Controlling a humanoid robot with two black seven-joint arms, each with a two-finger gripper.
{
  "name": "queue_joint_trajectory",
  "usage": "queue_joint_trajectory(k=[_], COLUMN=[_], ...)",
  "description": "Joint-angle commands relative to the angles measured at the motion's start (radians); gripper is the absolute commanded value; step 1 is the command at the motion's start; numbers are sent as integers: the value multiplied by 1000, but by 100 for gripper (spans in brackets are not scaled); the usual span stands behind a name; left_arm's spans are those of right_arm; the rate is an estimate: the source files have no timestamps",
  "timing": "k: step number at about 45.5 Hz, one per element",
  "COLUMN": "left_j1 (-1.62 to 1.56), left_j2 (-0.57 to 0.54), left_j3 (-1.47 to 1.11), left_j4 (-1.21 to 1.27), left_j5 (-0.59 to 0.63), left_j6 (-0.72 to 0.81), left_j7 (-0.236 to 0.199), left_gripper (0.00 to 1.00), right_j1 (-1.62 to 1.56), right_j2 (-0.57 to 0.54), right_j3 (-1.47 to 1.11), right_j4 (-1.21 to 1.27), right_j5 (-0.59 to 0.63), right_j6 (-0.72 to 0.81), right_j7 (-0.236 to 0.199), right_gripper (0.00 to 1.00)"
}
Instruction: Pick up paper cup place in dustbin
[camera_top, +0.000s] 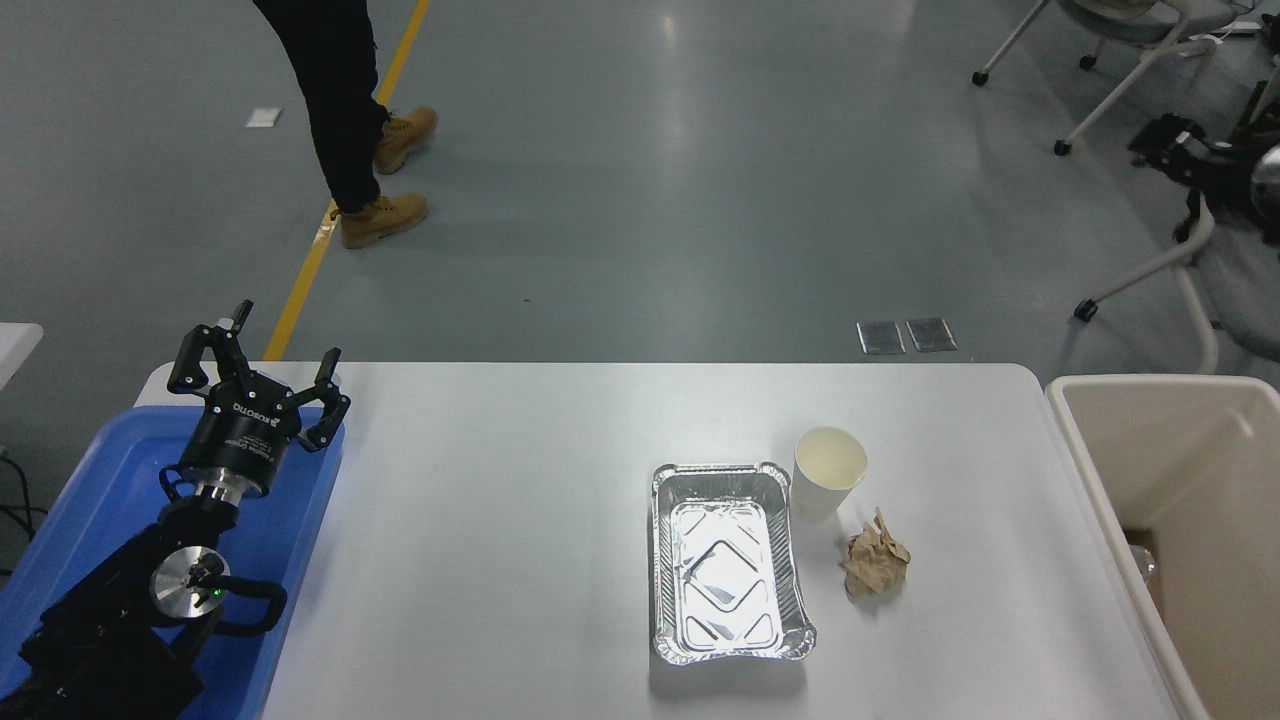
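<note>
The white paper cup (828, 486) stands upright on the white table (500, 520), right of centre, touching nothing but close to a foil tray. The beige dustbin (1062, 404) stands off the table's right edge. My left gripper (262, 345) is open and empty, parked over a blue tray at the lower left. My right gripper (1160, 140) shows as a black shape at the far right edge, high over the floor and far from the cup; its details are too small to tell.
A rectangular foil tray (662, 560) lies just left of the cup. A crumpled brown paper ball (875, 565) lies in front of it to the right. A blue plastic tray (90, 480) sits at the left. A person's legs (345, 110) and office chairs (1150, 265) are beyond the table.
</note>
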Motion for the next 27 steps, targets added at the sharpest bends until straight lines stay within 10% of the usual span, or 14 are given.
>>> queue_joint_trajectory(k=[1,27], left_j1=[0,0], left_j2=[0,0], left_j3=[0,0], left_j4=[0,0], left_j5=[0,0], left_j6=[0,0], left_j7=[0,0], left_gripper=[98,98], right_j1=[298,489], right_j2=[8,103], right_j3=[-18,-27], right_j4=[271,441], right_j5=[-14,-37], right_j6=[295,451], right_j7=[0,0], right_gripper=[100,100])
